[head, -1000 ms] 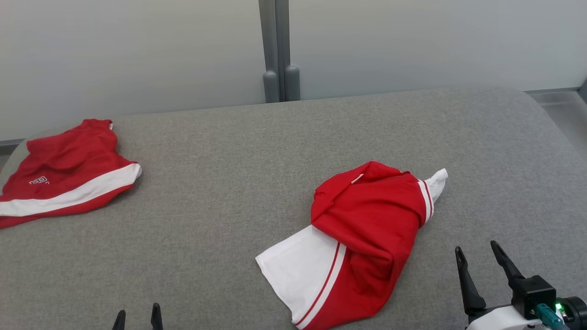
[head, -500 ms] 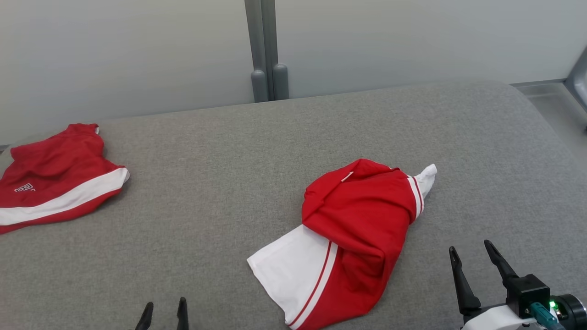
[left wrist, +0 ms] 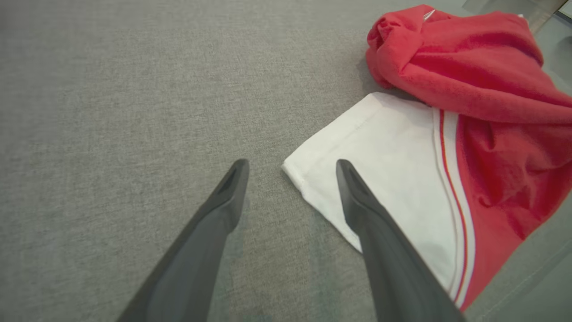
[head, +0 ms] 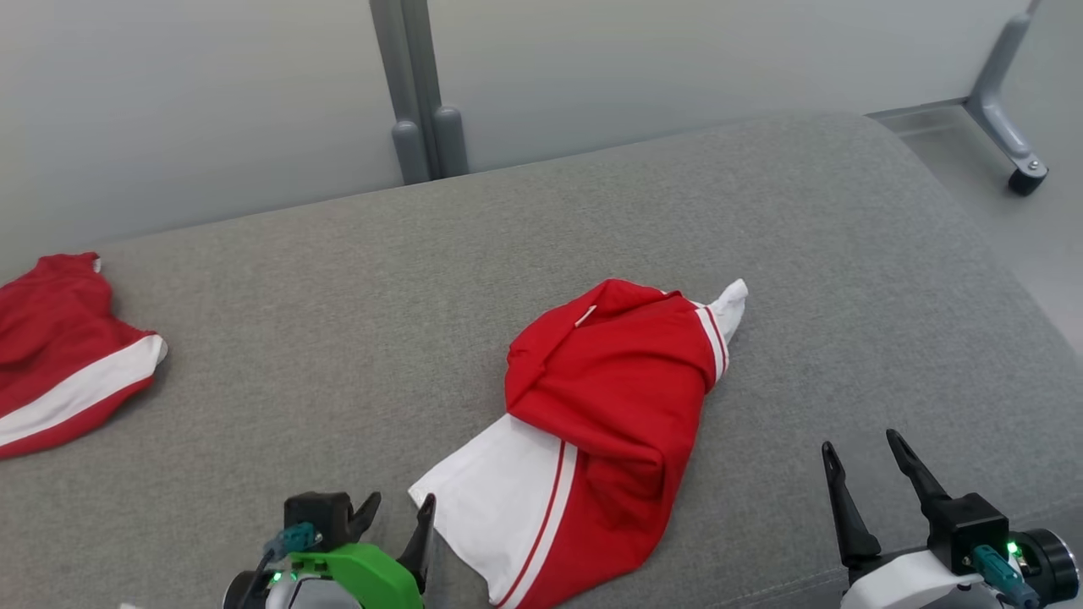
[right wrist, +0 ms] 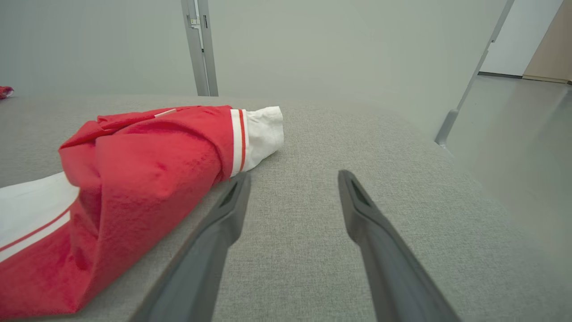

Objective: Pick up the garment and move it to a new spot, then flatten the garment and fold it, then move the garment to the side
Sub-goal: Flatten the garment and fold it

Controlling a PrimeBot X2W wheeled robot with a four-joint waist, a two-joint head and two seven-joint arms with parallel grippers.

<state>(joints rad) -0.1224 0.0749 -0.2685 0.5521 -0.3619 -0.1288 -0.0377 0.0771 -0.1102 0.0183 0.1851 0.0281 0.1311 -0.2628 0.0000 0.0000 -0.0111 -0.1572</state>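
Hovering at white hem corner of crumpled red-and-white garment [head: 609, 406], mid grey cushion [head: 338, 279]: left gripper [head: 401, 505], fingers apart. Right gripper [head: 860, 444] apart too, empty, near sleeve side. Advice: pinch hem low, one layer, lift slowly.

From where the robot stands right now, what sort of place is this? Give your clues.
Probably an indoor lab or test room, not a home: a wide grey padded table, plain partition panels behind it on a wheeled foot, and a bare smooth floor.
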